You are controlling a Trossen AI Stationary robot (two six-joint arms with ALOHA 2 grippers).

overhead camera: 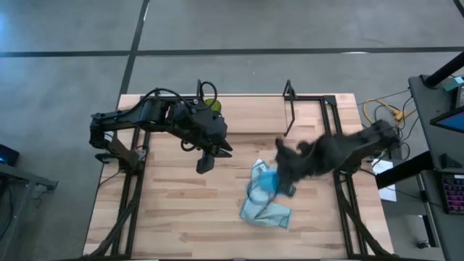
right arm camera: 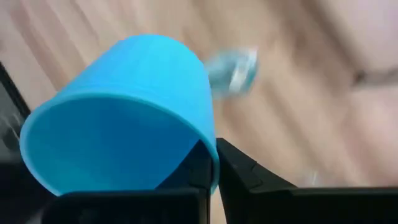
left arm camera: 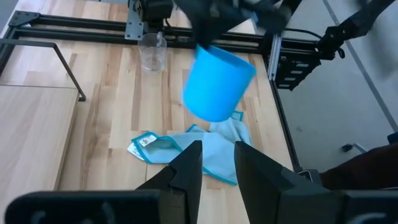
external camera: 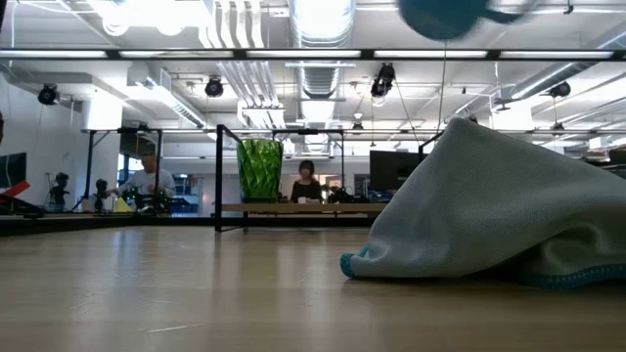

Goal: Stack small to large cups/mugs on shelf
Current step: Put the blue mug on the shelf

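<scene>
Counter (overhead camera: pixel 174 196), cloth (overhead camera: pixel 264 206) rumpled mid-board. Right tool (right arm camera: pixel 214 165) pinches blue cup (left arm camera: pixel 217 81) by its rim, tilted, above cloth; light, stiff plastic, likely slippery. Left tool (left arm camera: pixel 217 165) open, waiting. Green cup (external camera: pixel 259 169) on shelf (external camera: pixel 293 207).

Matt, probably plastic blue cup (left arm camera: pixel 217 81); soft cloth (external camera: pixel 499 205); wood table (overhead camera: pixel 181 196)

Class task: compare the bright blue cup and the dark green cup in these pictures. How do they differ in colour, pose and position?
The bright blue cup is plain and opaque; the dark green cup looks ribbed and glassy. The blue cup hangs tilted in the air, pinched at its rim by the right gripper above the light blue cloth; the green cup stands upright on the shelf. Both are open-topped cups.
</scene>
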